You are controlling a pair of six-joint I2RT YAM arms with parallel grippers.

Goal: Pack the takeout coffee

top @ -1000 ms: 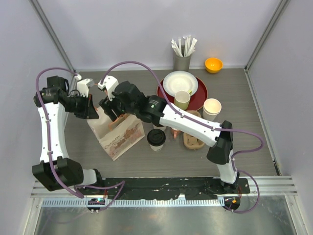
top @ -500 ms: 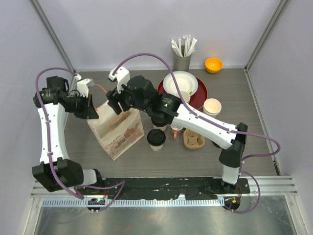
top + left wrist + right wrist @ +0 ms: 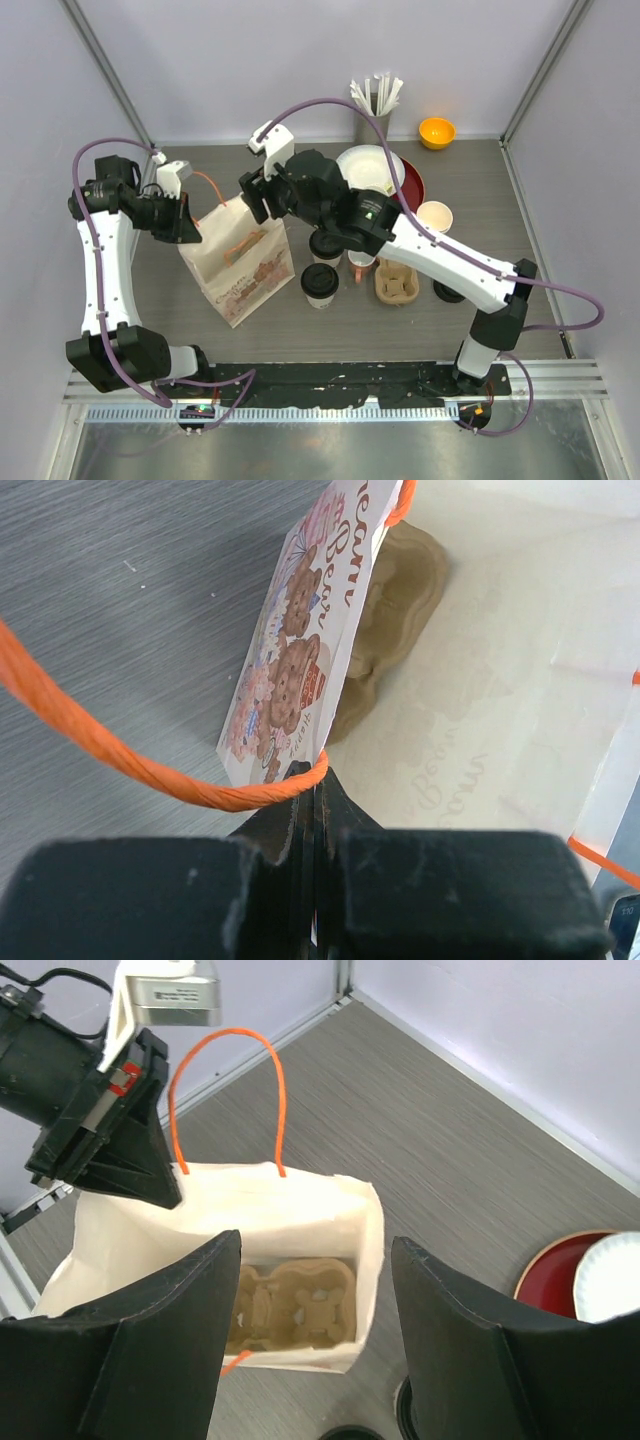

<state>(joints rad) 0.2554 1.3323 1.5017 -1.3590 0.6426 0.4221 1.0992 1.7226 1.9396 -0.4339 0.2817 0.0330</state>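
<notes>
Since a second ago my right gripper [image 3: 315, 1260] is up and back off the paper bag [image 3: 245, 265], spread wide, empty. My left gripper [image 3: 315, 800] pinches the bag rim open, with the carrier [image 3: 290, 1305] inside. Near coffee cup [image 3: 319, 283] and far coffee cup [image 3: 326, 244] wait just beside the bag. Next, probably: grasp the near one and keep it upright.

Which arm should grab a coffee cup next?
Right arm: the right gripper is open and empty above the bag, near a coffee cup. The left gripper is busy pinching the bag's rim.
</notes>
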